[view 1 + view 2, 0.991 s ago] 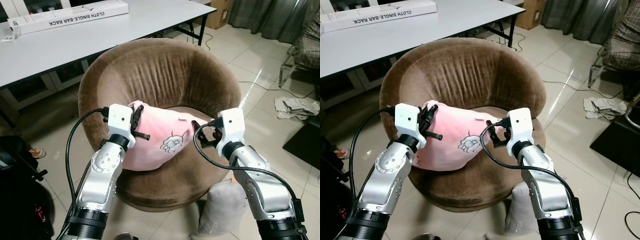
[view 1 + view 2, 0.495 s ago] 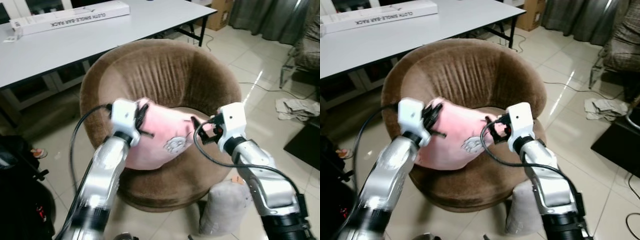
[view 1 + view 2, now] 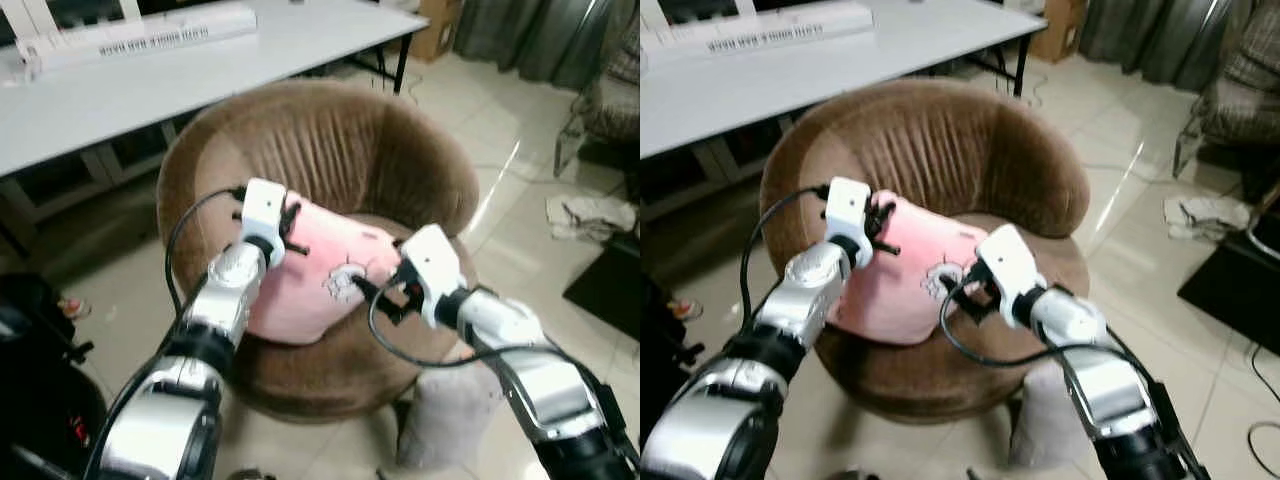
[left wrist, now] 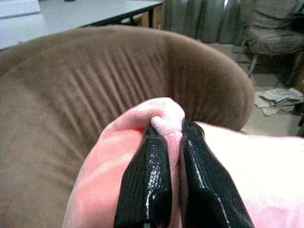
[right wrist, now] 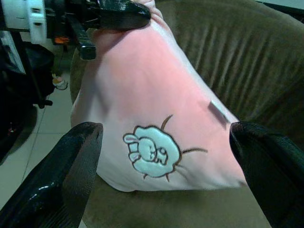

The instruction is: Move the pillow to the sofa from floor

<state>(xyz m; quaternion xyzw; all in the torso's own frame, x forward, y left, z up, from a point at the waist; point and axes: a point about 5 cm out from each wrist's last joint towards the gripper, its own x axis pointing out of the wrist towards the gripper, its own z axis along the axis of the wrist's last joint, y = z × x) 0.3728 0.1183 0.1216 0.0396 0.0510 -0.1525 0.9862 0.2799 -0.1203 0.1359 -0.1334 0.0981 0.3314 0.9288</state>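
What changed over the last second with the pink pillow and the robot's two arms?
The right gripper has not closed on the pink pillow: its fingers are still spread wide. The left arm reached farther forward over the brown sofa, shifting the pillow a little. The left gripper stays clamped on the pillow's upper corner. The grey cushion still lies on the floor.
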